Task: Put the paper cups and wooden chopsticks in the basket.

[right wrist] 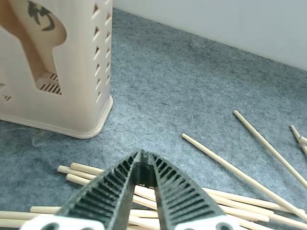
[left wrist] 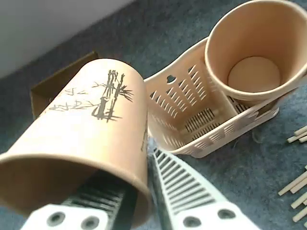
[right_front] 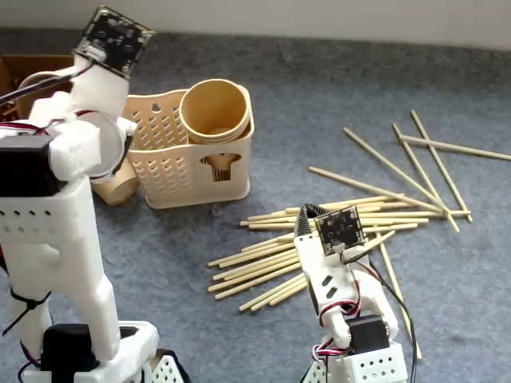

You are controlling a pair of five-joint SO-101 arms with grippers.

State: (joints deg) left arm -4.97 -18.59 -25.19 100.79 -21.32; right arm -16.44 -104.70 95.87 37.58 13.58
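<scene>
Pinching the wall of a paper cup (left wrist: 81, 139) in my left claw (left wrist: 144, 203), I hold it tipped just left of the basket (right_front: 192, 179), whose free half lies to its right beside a second cup (right_front: 215, 110), while my right claw (right wrist: 143, 168) rests pressed together over the chopsticks (right_front: 263, 267).

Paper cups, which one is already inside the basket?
The upright paper cup standing in the basket. The other cup is tilted, outside the basket, gripped at its rim by the left gripper.
</scene>
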